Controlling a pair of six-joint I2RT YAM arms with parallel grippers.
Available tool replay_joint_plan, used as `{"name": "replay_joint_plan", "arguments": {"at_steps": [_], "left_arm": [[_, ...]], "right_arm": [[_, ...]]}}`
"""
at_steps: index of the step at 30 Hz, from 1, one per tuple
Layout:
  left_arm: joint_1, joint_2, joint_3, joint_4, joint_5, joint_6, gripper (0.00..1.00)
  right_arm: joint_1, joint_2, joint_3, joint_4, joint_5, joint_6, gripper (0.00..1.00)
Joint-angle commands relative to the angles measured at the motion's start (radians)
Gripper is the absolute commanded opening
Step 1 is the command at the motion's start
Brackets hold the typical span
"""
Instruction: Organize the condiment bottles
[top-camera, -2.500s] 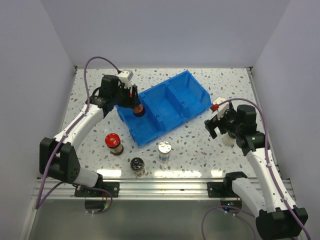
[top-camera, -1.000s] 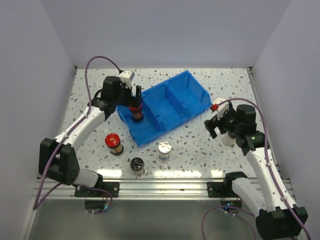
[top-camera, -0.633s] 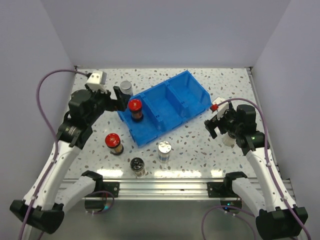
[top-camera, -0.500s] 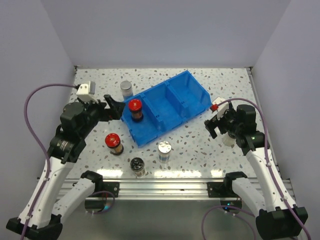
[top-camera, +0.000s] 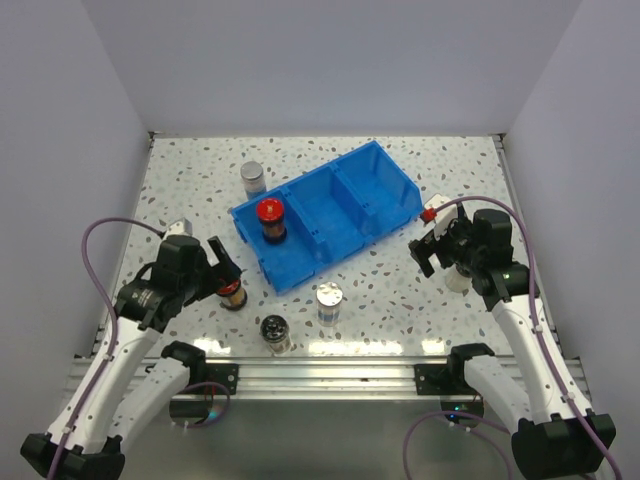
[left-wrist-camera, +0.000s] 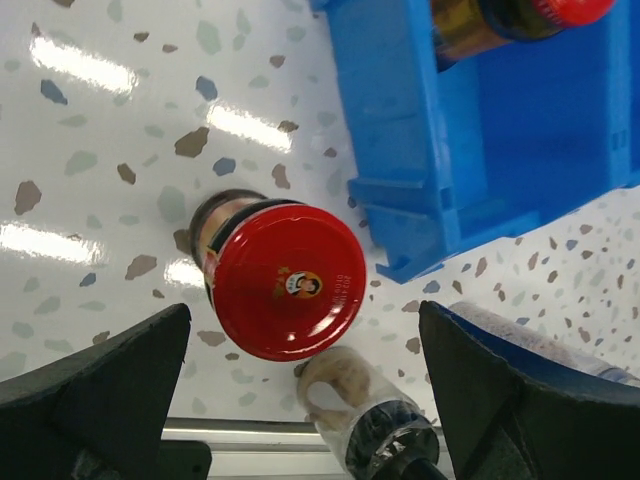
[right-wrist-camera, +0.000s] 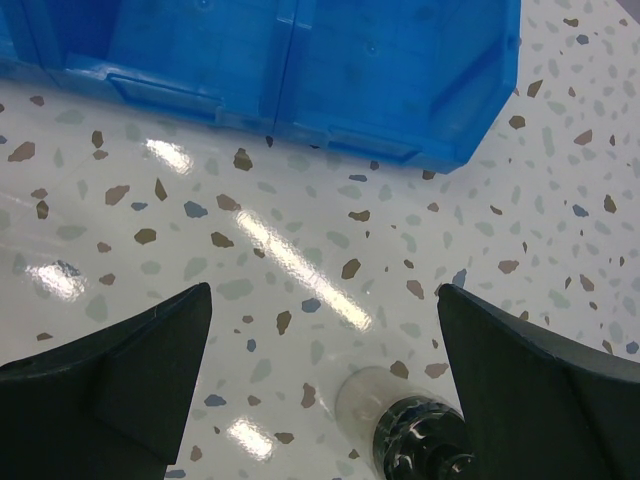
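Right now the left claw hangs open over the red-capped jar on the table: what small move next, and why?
Probably lower the left claw straight down and close on the red-capped jar. Its open fingers straddle the cap in the wrist view, the jar stands upright, and its twin already sits in the blue bin.

left tool (left-wrist-camera: 305, 308) spread, pointing down | right tool (right-wrist-camera: 322, 290) spread, pointing aslant
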Motion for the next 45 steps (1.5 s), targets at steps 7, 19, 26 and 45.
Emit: {"name": "replay_joint_plan", "arguments": {"at_steps": [7,19,26,45], "left_arm": [[-0.002,0.105,-0.106,0.063,-0.034,-0.035,0.98],[-0.008,0.194,-0.128,0.124,-0.123,-0.003,0.77],[-0.008,0.153,-0.077,0.127,-0.140,0.085,0.00],[-0.008,0.251,0.355,0.219,0.300,0.332,0.00]], "right_arm": [[0.003,-0.003,0.000,0.022,0.019,-0.008,0.99],[0.002,-0.003,0.000,0.021,0.019,-0.009,0.99],[0.003,-0.007,0.000,0.020,0.018,-0.011,0.99],[0.002,-0.010,0.000,0.019,0.019,-0.011,0.99]]}}
